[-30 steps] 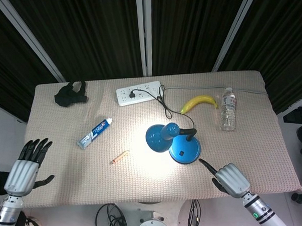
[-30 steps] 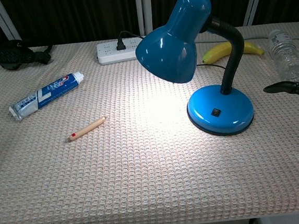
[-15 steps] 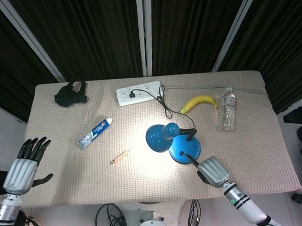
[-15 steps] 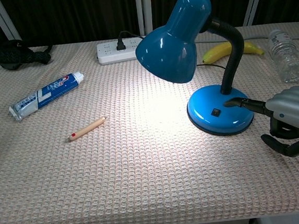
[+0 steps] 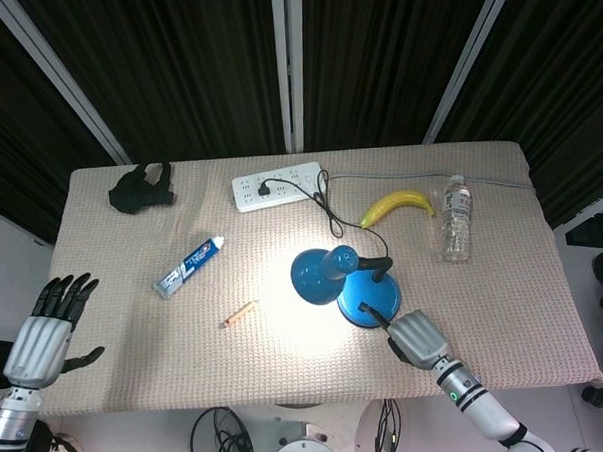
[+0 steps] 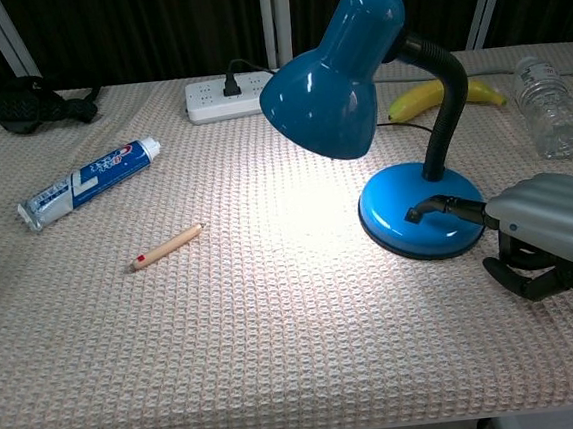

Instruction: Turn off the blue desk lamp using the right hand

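The blue desk lamp stands right of the table's middle, its base round and its shade casting a bright pool of light on the cloth. My right hand lies at the base's near right side. One dark finger reaches out straight and its tip touches the black switch on top of the base, while the other fingers curl under. My left hand hangs off the table's left edge, fingers spread, holding nothing.
A toothpaste tube and a small wooden stick lie left of the lamp. Behind the lamp are a white power strip with the lamp's cord, a banana and a water bottle. A black cloth sits at the far left corner.
My right hand has slid left from the table's right side to the lamp base, and its pointing finger now rests on the switch. The lamp is lit throughout. The left hand barely moved.
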